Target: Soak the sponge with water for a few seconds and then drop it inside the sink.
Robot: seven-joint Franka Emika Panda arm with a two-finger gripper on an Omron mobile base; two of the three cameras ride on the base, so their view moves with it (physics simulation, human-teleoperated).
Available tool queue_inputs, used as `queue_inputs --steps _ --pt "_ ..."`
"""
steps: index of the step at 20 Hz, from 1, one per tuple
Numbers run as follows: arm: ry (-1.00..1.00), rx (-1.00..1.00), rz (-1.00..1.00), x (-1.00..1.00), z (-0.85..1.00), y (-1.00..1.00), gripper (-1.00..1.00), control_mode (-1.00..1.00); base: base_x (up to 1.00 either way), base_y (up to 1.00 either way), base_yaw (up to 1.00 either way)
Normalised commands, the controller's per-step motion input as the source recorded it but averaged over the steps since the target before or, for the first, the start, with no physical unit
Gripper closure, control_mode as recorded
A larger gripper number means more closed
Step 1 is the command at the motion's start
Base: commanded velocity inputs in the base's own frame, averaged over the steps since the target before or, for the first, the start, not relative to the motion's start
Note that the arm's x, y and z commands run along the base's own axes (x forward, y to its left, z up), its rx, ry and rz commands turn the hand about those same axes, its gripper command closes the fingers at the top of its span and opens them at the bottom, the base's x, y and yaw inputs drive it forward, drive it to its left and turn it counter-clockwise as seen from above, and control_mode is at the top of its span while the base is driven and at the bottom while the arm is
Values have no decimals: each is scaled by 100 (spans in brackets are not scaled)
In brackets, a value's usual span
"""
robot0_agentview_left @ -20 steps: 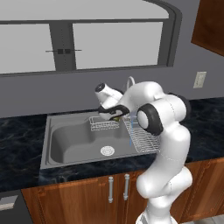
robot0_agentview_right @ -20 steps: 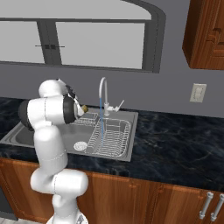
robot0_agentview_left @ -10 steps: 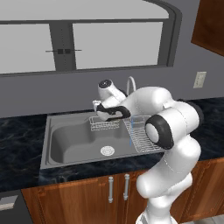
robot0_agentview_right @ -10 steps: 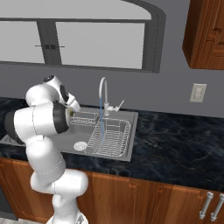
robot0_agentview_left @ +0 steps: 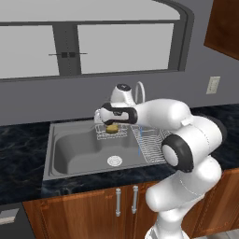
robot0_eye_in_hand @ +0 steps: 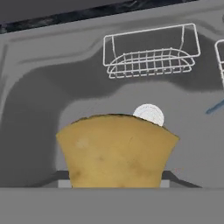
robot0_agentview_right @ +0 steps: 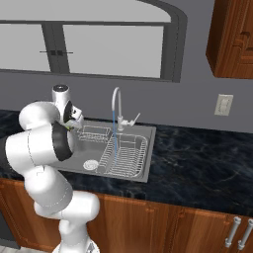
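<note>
At the far left, the black marbled worktop [robot0_agentview_left: 21, 140] borders the sink [robot0_agentview_left: 74, 154], a grey basin whose round drain [robot0_agentview_left: 115, 161] lies near its middle. Just right of that, over the basin near its back wall, the gripper [robot0_agentview_left: 111, 127] hangs with its jaws clamped on the sponge [robot0_agentview_left: 112, 128]; the yellow block shows between them, held in front of the small wire basket [robot0_agentview_left: 112, 133] and clear of the floor of the basin. In the hand view the sponge [robot0_eye_in_hand: 116, 151] fills the foreground, with the drain [robot0_eye_in_hand: 148, 114] peeking out just behind its top edge and the basket [robot0_eye_in_hand: 151, 54] beyond.

Further right, a thin blue stream of water [robot0_agentview_left: 138, 140] falls from the faucet [robot0_agentview_left: 139, 91] onto the dish rack [robot0_agentview_left: 151, 142]. The sponge looks to be beside that stream rather than in it, so the main risk, as I judge it, is letting go here with the block barely wetted. A drop from this spot could also land it in the basket, not on the basin floor. Swinging right toward the water, the hand or forearm could clip the faucet or the rack's wires.
</note>
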Motion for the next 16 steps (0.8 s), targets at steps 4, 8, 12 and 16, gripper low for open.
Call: queue_inputs --steps 4,8,12,16 --pt "18 -2 13 -14 47 34 100 -100 0 0 0" --pt "13 -14 0 -4 3 28 100 -100 0 0 0" --pt "2 -10 0 0 -2 27 100 -100 0 0 0" --pt "0 -1 0 0 -28 34 100 -100 0 0 0"
